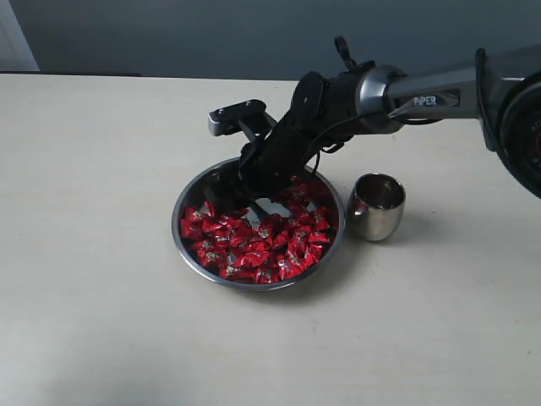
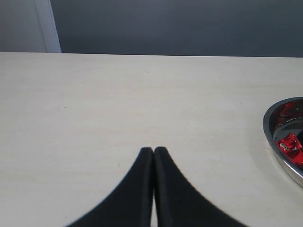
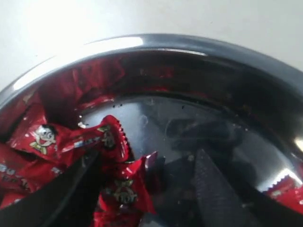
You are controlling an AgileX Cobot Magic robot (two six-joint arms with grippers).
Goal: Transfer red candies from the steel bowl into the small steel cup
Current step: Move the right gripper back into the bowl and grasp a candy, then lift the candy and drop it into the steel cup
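Observation:
The steel bowl (image 1: 188, 244) sits mid-table, filled with red candies (image 1: 254, 241). My right gripper (image 1: 247, 179) reaches down into its far side. In the right wrist view the right gripper (image 3: 147, 163) is open inside the bowl (image 3: 142, 45). One red candy (image 3: 125, 189) lies between its two fingers, close to one of them. More candies (image 3: 47, 137) lie beside it. The small steel cup (image 1: 377, 205) stands upright just right of the bowl; I see no candy inside. My left gripper (image 2: 153, 150) is shut with nothing in it, over bare table; the bowl's rim (image 2: 270, 132) shows at that view's edge.
The pale table (image 1: 101, 296) spreads around the bowl and cup. A dark wall (image 1: 211, 34) runs behind the table's far edge. The right arm (image 1: 423, 93) crosses above the table from the right.

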